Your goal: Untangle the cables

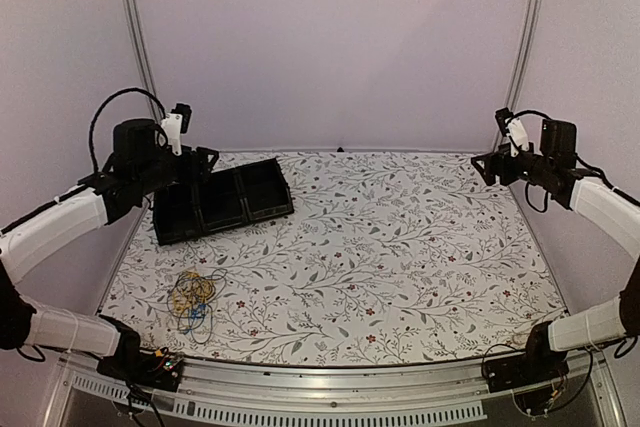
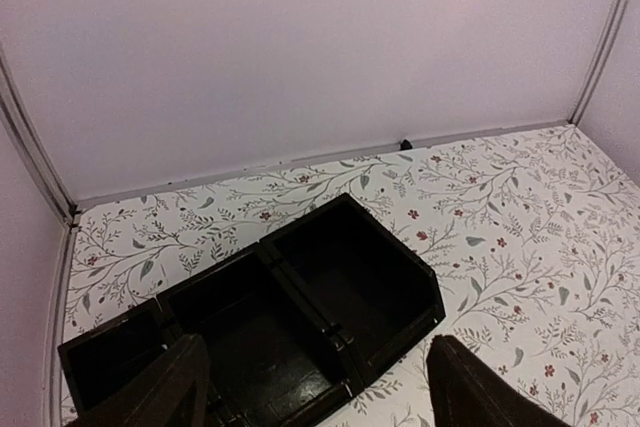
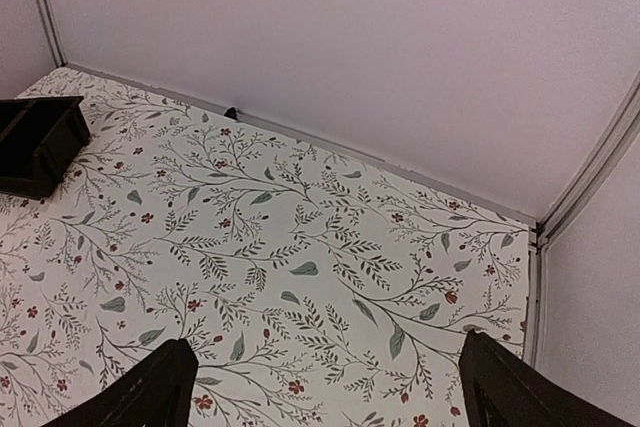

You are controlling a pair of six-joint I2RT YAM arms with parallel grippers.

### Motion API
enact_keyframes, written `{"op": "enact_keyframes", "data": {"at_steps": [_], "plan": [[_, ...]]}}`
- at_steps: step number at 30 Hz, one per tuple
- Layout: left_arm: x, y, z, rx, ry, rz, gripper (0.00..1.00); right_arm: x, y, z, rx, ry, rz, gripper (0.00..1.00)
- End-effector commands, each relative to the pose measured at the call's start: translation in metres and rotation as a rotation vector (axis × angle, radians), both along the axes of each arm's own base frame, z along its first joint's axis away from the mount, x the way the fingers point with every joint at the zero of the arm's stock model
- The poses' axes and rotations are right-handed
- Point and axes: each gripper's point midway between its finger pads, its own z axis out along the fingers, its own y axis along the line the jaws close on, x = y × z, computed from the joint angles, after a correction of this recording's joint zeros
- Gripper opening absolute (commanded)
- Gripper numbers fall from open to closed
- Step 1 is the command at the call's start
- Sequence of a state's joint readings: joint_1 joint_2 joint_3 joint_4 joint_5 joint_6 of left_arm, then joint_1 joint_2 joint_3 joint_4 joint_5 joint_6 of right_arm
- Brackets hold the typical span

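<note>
Two arms are seen raised well above the work surface, and nothing is touched by either. At about ten o'clock the left gripper [image 2: 315, 347] is held high, its dark fingers [image 2: 165, 387] spread wide with nothing between them. It is pointed nearly level above a black plastic three-compartment tray [image 2: 400, 332], in which no contents can be made out.

At about seven o'clock, near the left arm's base, the thin yellow, blue and dark cables [image 1: 192, 297] are found heaped in one small knot on the floral-patterned tablecloth [image 1: 400, 247]. They lie well apart from the tray and from both grippers. Since the strands are bunched together, untangling is judged not yet begun, and the tray is probably set there to receive them once separated.

At about three o'clock the right gripper [image 3: 327, 345] is held over bare cloth, likewise wide open and empty. It is presumably parked clear of the knot.
</note>
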State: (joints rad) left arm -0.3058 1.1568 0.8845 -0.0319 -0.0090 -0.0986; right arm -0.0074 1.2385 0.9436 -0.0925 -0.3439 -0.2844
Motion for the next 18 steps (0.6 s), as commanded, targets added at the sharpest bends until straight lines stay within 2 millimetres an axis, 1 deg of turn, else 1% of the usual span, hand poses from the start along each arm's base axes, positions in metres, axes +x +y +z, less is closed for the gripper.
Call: {"op": "enact_keyframes", "data": {"at_steps": [1, 4, 6, 8, 9, 10, 12, 14, 15, 18], "plan": [[-0.008, -0.041, -0.021, 0.038, 0.088, -0.09, 0.74, -0.004, 0.014, -0.015, 0.021, -0.013, 0.1, 0.96], [-0.027, -0.067, -0.042, 0.045, 0.195, -0.118, 0.7, -0.015, 0.027, -0.034, 0.002, 0.013, 0.209, 0.98], [-0.045, -0.08, -0.057, 0.043, 0.269, -0.118, 0.68, -0.018, 0.035, -0.044, 0.007, 0.03, 0.26, 0.98], [-0.066, -0.089, -0.074, 0.041, 0.345, -0.099, 0.67, -0.021, 0.047, -0.051, 0.003, 0.039, 0.317, 0.99], [-0.077, -0.091, -0.083, 0.042, 0.383, -0.081, 0.67, -0.023, 0.053, -0.058, -0.002, 0.058, 0.344, 0.99], [-0.088, -0.091, -0.094, 0.039, 0.428, -0.05, 0.68, -0.025, 0.059, -0.062, -0.01, 0.069, 0.365, 0.99], [-0.111, -0.09, -0.113, 0.05, 0.502, 0.003, 0.74, -0.027, 0.072, -0.07, -0.036, 0.081, 0.411, 0.99], [-0.134, -0.087, -0.131, 0.071, 0.563, 0.052, 0.78, -0.03, 0.085, -0.08, -0.069, 0.091, 0.46, 0.99], [-0.144, -0.083, -0.14, 0.079, 0.588, 0.092, 0.8, -0.033, 0.092, -0.084, -0.085, 0.095, 0.482, 0.99], [-0.17, -0.054, -0.166, 0.124, 0.649, 0.246, 0.84, -0.039, 0.111, -0.094, -0.126, 0.109, 0.544, 0.99]]}}
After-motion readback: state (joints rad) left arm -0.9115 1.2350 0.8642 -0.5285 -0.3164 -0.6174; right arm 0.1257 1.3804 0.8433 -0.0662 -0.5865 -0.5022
